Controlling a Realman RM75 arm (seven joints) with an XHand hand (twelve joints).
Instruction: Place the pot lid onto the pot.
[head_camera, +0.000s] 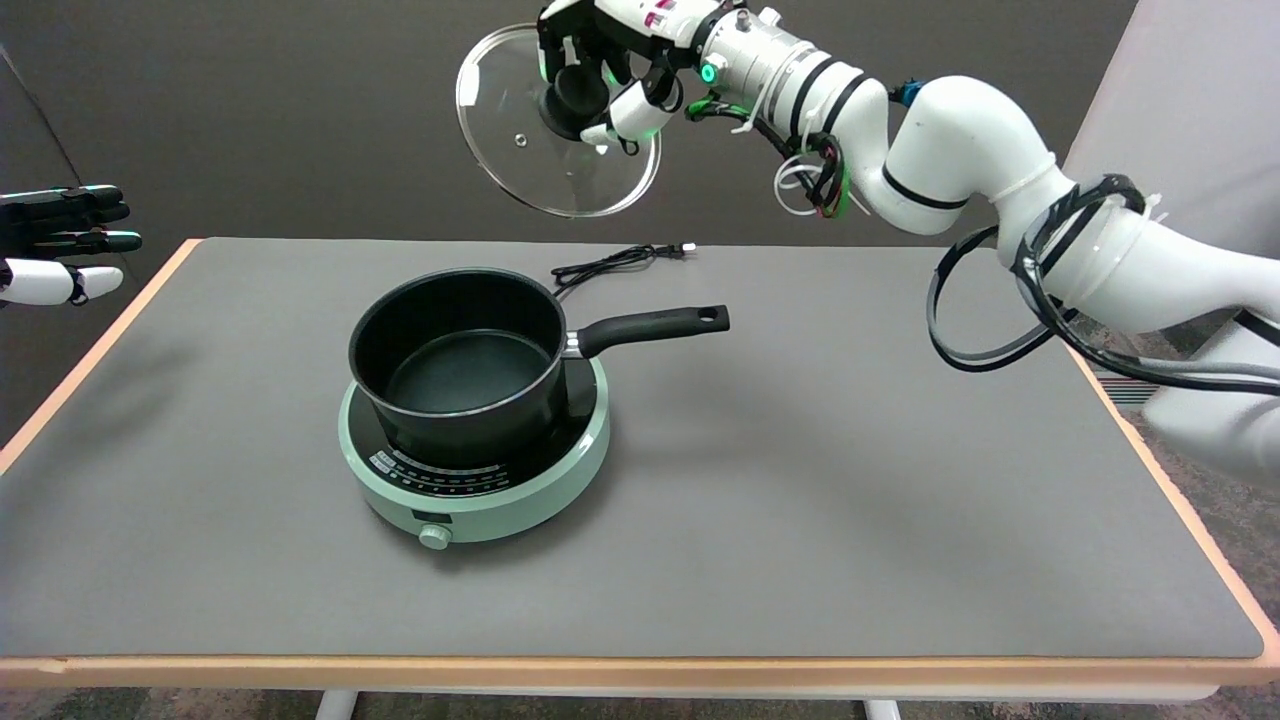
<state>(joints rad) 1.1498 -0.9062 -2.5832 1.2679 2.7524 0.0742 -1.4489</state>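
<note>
A black pot (465, 365) with a long black handle pointing right stands uncovered on a round mint-green hotplate (475, 470) left of the table's middle. High above it, near the picture's top, my right hand (600, 70) grips the black knob of a round glass lid (520, 150). The lid hangs tilted, its face turned toward the camera, well above and slightly right of the pot. Nothing lies inside the pot.
The hotplate's black cable (620, 262) trails to the table's far edge. The grey table (850, 520) has an orange rim. My idle left hand (60, 245) hangs still at the upper left. My right arm's loose cables (1000, 320) dangle over the right side.
</note>
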